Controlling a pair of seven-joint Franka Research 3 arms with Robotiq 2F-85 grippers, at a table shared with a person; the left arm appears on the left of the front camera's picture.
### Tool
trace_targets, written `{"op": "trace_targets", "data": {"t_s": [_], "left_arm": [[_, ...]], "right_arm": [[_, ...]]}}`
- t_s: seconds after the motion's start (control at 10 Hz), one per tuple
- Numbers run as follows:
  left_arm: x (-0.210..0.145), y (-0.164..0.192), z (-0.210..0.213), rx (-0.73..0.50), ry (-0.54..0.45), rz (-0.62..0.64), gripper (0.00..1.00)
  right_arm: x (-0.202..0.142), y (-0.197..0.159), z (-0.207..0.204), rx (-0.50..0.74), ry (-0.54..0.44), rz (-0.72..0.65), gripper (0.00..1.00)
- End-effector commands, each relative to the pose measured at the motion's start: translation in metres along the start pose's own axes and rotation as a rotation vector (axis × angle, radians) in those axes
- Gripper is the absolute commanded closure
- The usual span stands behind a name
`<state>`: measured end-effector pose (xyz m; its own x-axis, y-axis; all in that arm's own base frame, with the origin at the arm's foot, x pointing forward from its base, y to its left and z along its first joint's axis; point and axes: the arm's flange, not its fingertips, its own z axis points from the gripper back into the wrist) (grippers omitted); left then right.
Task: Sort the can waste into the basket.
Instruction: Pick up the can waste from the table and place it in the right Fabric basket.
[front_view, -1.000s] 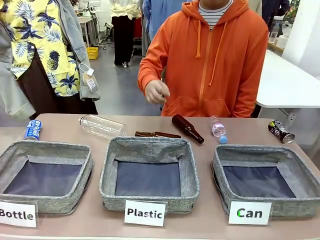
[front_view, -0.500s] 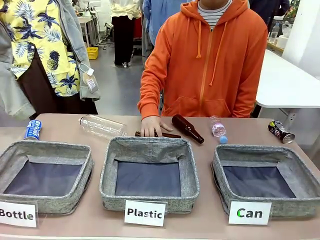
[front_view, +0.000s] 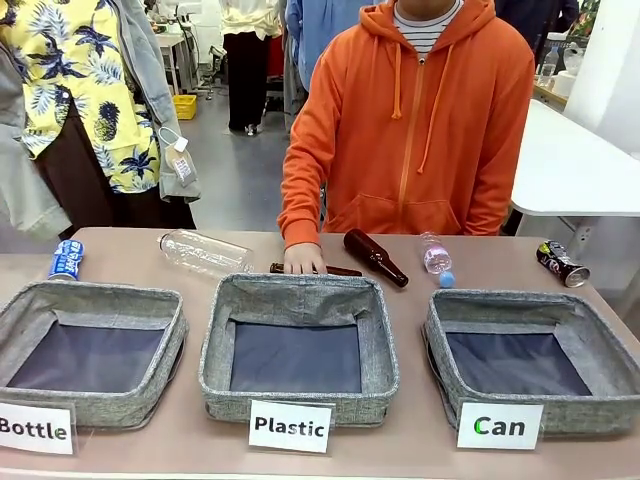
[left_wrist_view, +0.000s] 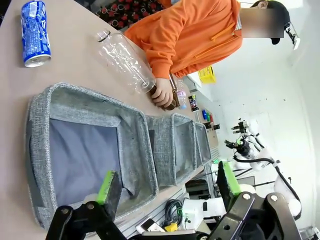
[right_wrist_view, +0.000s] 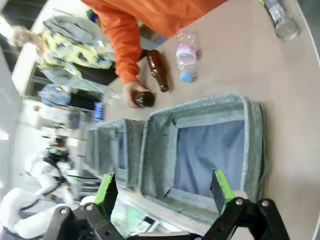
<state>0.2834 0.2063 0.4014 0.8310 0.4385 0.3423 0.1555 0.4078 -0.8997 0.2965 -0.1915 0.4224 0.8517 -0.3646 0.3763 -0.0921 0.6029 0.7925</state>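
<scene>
The blue-and-white POCARI can (front_view: 66, 258) lies at the table's far left, behind the bin carded "Bottle"; in the left wrist view the same can (left_wrist_view: 34, 32) is at the top left. The dark can (front_view: 562, 263) lies at the far right, behind the Can basket (front_view: 510, 298), which has a white "Can" card (front_view: 499, 425) in front. My left gripper (left_wrist_view: 167, 180) hangs open short of the Bottle bin (left_wrist_view: 85, 100). My right gripper (right_wrist_view: 163, 186) hangs open short of the Can basket (right_wrist_view: 210, 107). Both hold nothing.
A person in an orange hoodie stands at the far side with a hand (front_view: 303, 258) on a slim brown bottle (front_view: 340, 270). A second brown bottle (front_view: 375, 256), a small clear bottle (front_view: 436, 255) and a large clear bottle (front_view: 205, 251) lie behind the Plastic bin (front_view: 296, 292).
The person's hand came down from chest height onto the slim brown bottle on the table. The cans and baskets have not moved.
</scene>
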Motion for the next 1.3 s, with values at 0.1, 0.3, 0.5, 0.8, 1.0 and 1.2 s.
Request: {"op": "trace_targets", "data": {"t_s": [0.1,0.3,0.5,0.8,1.0,1.2], "left_arm": [[0.002,0.001,0.001,-0.024,-0.014,-0.025,0.00],[0.002,0.001,0.001,-0.024,-0.014,-0.025,0.00],[0.002,0.001,0.001,-0.024,-0.014,-0.025,0.00],[0.002,0.001,0.001,-0.024,-0.014,-0.025,0.00],[0.002,0.001,0.001,-0.024,-0.014,-0.025,0.00],[0.002,0.001,0.001,-0.024,-0.014,-0.025,0.00]], "right_arm": [[0.018,0.071,-0.058,-0.543,0.119,0.283,0.00],[0.025,0.085,-0.081,-0.996,0.057,0.266,0.00],[0.018,0.090,-0.080,-1.139,-0.070,0.235,0.00],[0.066,0.096,-0.080,-0.993,-0.105,0.326,0.00],[0.066,0.096,-0.080,-0.993,-0.105,0.326,0.00],[0.065,0.096,-0.082,-1.050,-0.118,0.303,0.00]]}}
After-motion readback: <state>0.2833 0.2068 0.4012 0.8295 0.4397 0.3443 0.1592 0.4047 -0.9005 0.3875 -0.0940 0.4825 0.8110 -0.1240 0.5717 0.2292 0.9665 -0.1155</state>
